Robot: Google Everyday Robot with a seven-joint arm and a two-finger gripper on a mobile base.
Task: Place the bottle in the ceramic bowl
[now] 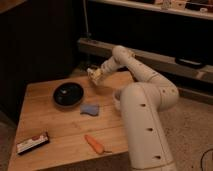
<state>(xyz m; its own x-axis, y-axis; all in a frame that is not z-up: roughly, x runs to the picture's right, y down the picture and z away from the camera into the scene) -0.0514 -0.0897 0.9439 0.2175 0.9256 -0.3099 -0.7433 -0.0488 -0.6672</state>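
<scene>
Bottle (93, 74) in end effector (98, 77) near bowl (69, 94)

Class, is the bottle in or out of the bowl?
Out: the claw, up right of the bowl, holds the bottle outside its rim.

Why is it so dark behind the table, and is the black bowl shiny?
Camera view: light falls on the wooden table, the background lies in shadow; the ceramic bowl shows a faint sheen; the tool, right of the bowl near the table's far edge, grips the pale bottle, brightly lit.
</scene>
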